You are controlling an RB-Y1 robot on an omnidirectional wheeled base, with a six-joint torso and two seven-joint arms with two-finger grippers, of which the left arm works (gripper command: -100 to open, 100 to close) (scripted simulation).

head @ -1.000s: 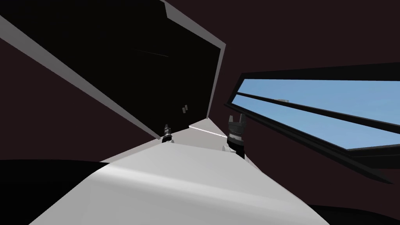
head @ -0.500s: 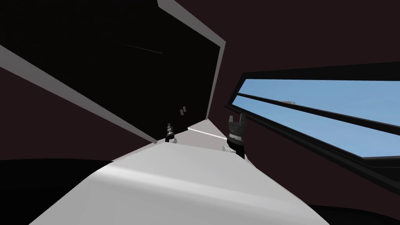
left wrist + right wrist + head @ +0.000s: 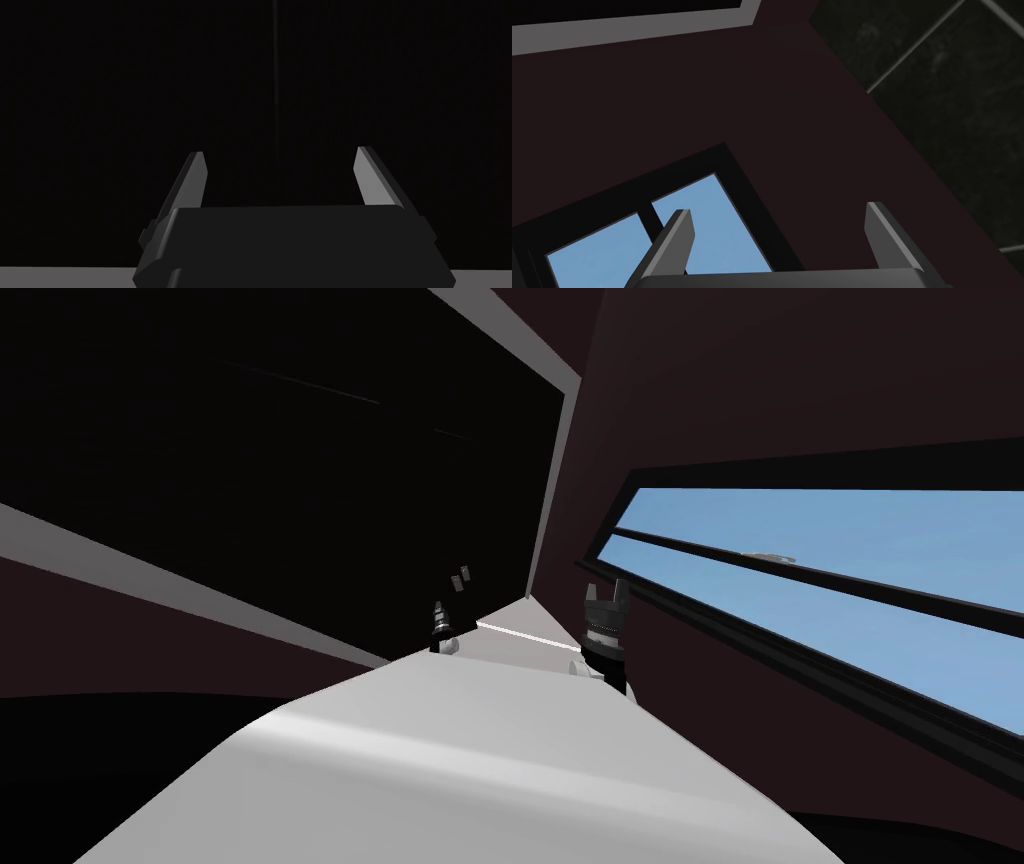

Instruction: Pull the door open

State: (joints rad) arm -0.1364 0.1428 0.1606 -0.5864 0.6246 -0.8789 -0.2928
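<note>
So, nearest first: left claw (image 3: 281, 152) is wide open w/ nothing between its fingers. It points square at a flat, near-black surface w/ one faint seam running away from the claw. In the head view it sits low, just in front of that dark panel, which I take to be the door (image 3: 300, 488).

Right claw (image 3: 607, 586) is also spread wide and empty, held up beside the wall under the window (image 3: 800, 558), well apart from the door.

Just past the left claw, a bit toward the frame side, two small grey bits (image 3: 460, 577) stand off the door face. Prob. the handle, but too small to be sure. A light grey door frame (image 3: 553, 468) edges the panel beyond them.

Step in hand, as I read it, is the approach; there's no grip yet.

To do it well:
- Shift the left claw toward the grey bits until they show centred between the fingers in the wrist view, before closing.
- Keep the fingers wide till then, so a tip doesn't jab the panel.
- Once shut on the handle, pull back along the door's swing, not straight. Hinge side can't be told from here, so start slow & follow.
- Leave the right arm parked, clear of the swing.

Writing, brands, labels: none seen anywhere.
</note>
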